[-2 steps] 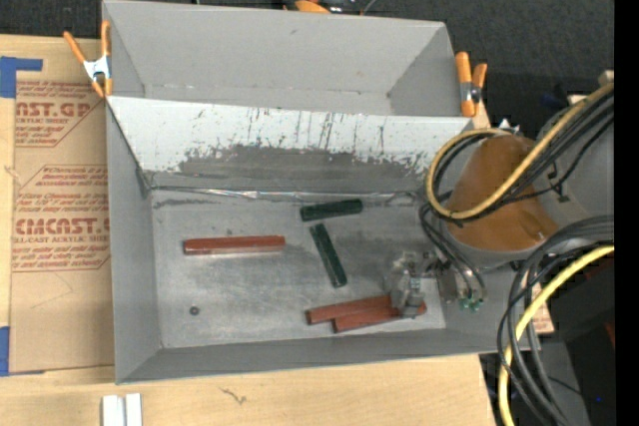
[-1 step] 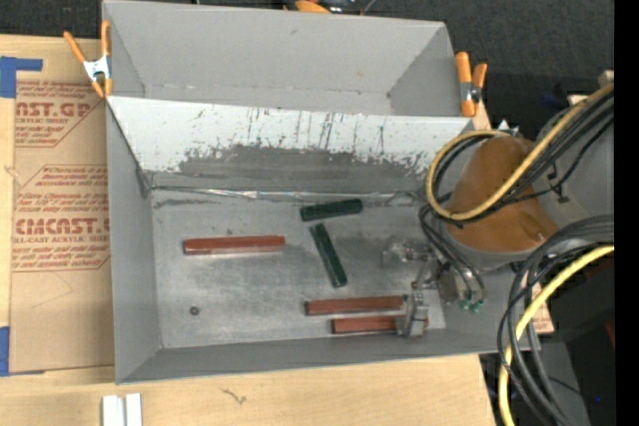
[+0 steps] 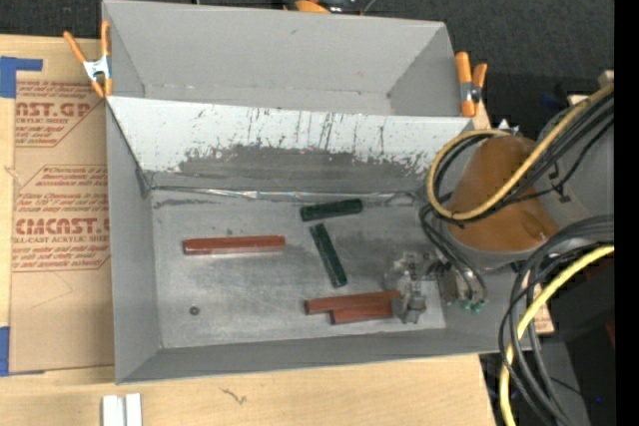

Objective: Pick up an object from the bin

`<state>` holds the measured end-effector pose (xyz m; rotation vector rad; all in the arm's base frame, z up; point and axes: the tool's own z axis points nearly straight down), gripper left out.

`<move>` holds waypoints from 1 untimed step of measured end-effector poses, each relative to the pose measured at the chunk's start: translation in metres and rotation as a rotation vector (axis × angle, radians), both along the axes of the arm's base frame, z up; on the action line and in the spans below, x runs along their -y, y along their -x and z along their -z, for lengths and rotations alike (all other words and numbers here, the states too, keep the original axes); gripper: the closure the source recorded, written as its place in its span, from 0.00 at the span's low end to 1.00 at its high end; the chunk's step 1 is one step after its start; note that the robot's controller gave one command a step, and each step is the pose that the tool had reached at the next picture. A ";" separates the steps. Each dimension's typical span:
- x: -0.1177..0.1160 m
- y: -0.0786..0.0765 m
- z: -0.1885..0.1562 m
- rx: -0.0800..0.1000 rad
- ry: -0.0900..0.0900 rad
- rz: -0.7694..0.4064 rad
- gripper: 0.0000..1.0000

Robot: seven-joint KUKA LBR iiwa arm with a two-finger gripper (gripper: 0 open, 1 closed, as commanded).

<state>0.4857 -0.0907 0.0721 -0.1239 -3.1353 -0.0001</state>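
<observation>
Pincer (image 3: 411, 299) low at lower right of bin (image 3: 130, 244), just at the right end of the red-brown bar (image 3: 349, 307), long axis stretching leftward; cannot tell how open, or whether gripping.

The arm (image 3: 599, 177) comes in from the right side and bends down. An orange cover (image 3: 504, 205) sits round its wrist. Yellow and black cables (image 3: 451, 177) loop around the cover. The small grey gripper (image 3: 410, 300) hangs at the end, down low, left of the cover.
</observation>
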 end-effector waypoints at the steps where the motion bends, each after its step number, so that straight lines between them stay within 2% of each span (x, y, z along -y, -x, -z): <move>1: 0.005 -0.017 -0.165 0.012 0.002 -0.131 1.00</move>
